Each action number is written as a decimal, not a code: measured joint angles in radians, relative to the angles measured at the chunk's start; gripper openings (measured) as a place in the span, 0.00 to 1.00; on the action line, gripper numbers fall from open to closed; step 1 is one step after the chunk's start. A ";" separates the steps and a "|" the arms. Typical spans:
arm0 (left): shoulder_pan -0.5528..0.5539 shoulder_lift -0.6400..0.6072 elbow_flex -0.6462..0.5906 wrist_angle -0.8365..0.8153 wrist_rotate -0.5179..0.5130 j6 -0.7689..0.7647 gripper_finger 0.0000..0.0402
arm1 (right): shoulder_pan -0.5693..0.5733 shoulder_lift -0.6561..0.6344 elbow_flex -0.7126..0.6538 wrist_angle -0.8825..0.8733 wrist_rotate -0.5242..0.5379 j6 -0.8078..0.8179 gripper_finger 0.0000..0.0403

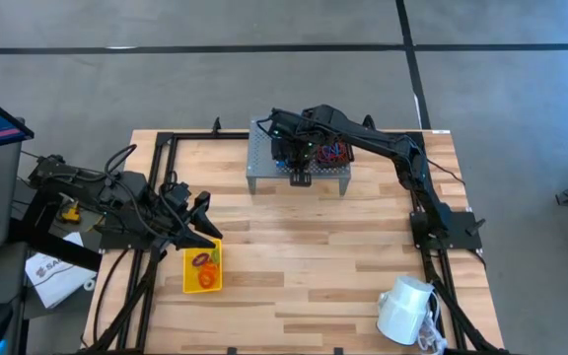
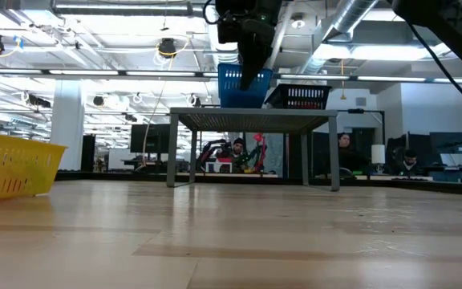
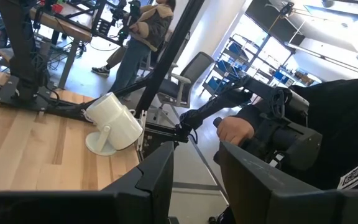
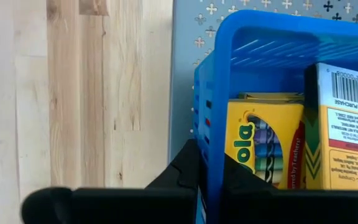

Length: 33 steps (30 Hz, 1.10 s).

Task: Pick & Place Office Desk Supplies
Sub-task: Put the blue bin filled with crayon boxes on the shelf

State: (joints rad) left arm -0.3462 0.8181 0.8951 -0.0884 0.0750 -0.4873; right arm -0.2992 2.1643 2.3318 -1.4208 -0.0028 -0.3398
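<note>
We see a light wooden table [image 1: 294,266] filling the lower middle of the overhead frame, with a dark arm at each side.

The grey perforated riser [image 1: 299,170] stands at the upper centre of the table. On it sit a blue bin [image 4: 272,68] and, just to its right, a black mesh bin [image 2: 301,96] holding red loops. In the right wrist view the blue bin holds yellow crayon packets [image 4: 263,143] standing upright.

The right arm reaches in from the right of the frame to the riser. Its right gripper [image 1: 299,176] is closed on the near wall of the blue bin, one finger inside and one outside, as the right wrist view shows.

A white lamp stands at the lower right of the table.

A yellow bin [image 1: 203,266] sits at the lower left of the table, with orange and purple loops in it. The left gripper [image 1: 203,222] waits just above that bin's upper edge in the frame, partly open and holding nothing.

We judge the step in hand to be adjusting the blue bin on the riser. To do it well, we would keep it level so the packets stay in, since a one-wall pinch lets the bin tip away.
</note>
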 joint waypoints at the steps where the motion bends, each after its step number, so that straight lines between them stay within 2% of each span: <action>1: 0.000 0.000 0.000 0.000 0.000 0.000 0.31 | 0.000 0.000 0.000 0.000 -0.001 0.000 0.00; 13: 0.000 0.000 0.000 0.003 0.000 -0.018 0.31 | -0.010 0.035 0.001 -0.020 -0.024 0.025 0.00; 20: 0.000 0.000 0.000 0.024 0.000 -0.019 0.31 | 0.019 0.074 0.002 0.020 0.048 -0.012 0.00; 33: 0.000 0.000 0.000 0.025 0.000 -0.019 0.31 | 0.015 0.079 0.003 0.011 0.079 0.005 0.00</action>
State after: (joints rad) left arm -0.3462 0.8181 0.8951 -0.0631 0.0750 -0.5064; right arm -0.2840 2.2429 2.3344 -1.4101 0.0757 -0.3351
